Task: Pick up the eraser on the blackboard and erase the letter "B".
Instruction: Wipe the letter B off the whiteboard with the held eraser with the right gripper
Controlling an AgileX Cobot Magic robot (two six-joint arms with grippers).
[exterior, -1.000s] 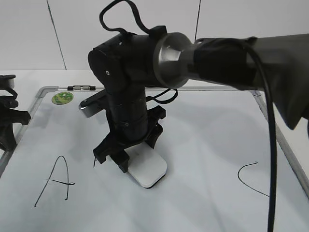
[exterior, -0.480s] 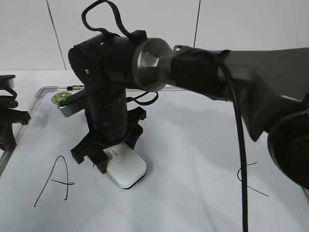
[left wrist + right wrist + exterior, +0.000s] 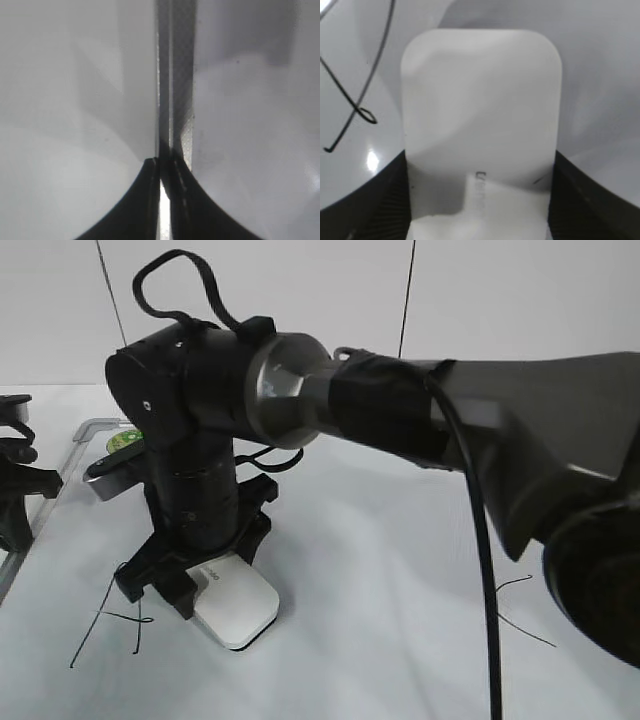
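My right gripper [image 3: 190,585] reaches across to the left part of the blackboard [image 3: 400,570] and is shut on the white eraser [image 3: 238,615], which lies flat on the board. In the right wrist view the eraser [image 3: 480,115] sits between the two black fingers [image 3: 480,200]. Strokes of the letter "A" [image 3: 110,618] lie just left of it and also show in the right wrist view [image 3: 355,95]. No letter "B" shows; the board between the eraser and the "C" is blank. My left gripper [image 3: 164,167] is shut and empty over the board's grey frame [image 3: 181,75].
The letter "C" [image 3: 515,605] is on the right of the board. The green sticker [image 3: 122,440] peeks out behind the right arm at the board's far left corner. The left arm [image 3: 15,490] rests at the board's left edge. The right arm spans the view.
My right gripper has slid the eraser leftward across the board, from the middle up to the right side of the "A". The left arm has not moved.
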